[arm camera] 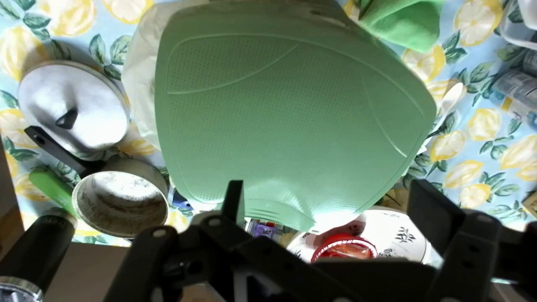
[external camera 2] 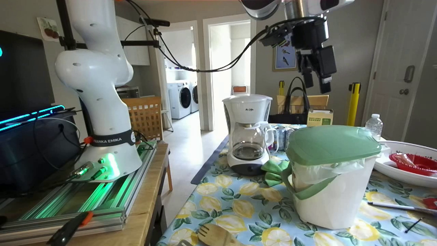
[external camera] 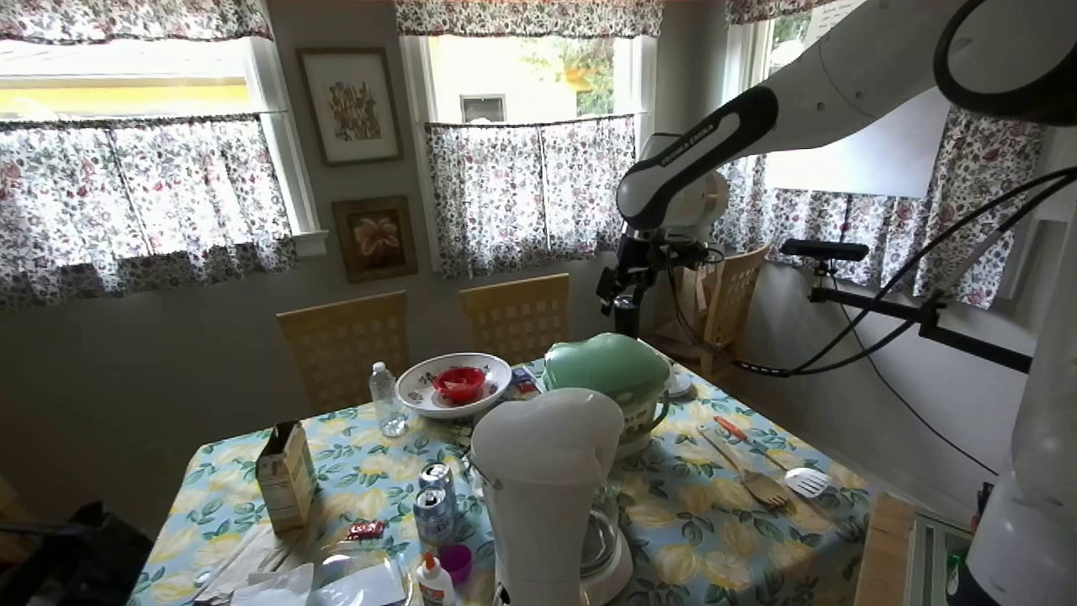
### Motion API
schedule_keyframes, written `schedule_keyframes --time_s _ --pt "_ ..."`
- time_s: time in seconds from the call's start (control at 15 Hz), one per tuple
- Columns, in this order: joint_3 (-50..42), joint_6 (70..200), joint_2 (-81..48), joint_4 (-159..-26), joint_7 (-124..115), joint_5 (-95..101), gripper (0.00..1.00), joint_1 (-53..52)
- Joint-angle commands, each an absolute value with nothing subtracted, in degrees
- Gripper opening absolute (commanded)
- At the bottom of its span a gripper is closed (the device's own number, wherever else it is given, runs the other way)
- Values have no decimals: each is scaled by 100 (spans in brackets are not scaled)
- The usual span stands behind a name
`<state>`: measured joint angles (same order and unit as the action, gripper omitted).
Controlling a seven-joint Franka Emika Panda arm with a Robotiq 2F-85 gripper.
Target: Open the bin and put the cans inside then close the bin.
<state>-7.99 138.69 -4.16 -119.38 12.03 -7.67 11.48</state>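
Note:
The bin has a green domed lid and a pale body. It stands on the table in both exterior views (external camera: pixel 607 370) (external camera 2: pixel 334 191). Its lid (arm camera: pixel 289 117) lies down over the body and fills the middle of the wrist view. A clear liner shows under the rim. Silvery cans (external camera: pixel 434 513) stand beside the white coffee maker; they are partly hidden in an exterior view (external camera 2: pixel 282 135) and one shows at the right edge of the wrist view (arm camera: pixel 518 88). My gripper (external camera: pixel 621 295) (external camera 2: pixel 317 83) (arm camera: pixel 331 207) is open and empty, above the bin and apart from it.
The white coffee maker (external camera: pixel 547 488) (external camera 2: pixel 247 133) stands near the bin. A wide bowl holding a red dish (external camera: pixel 459 384), a water bottle (external camera: pixel 387 400), a box (external camera: pixel 286 480) and a pot (arm camera: pixel 121 199) are also on the table. Wooden utensils (external camera: pixel 757 484) lie beside the bin.

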Motion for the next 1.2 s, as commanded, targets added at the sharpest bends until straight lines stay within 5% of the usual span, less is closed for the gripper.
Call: schedule_keyframes --time_s 0.0,1.13 --pt "-809 14198 236 -12811 954 -826 100 1040" --pt "-890 14683 897 -13754 878 -622 100 962"
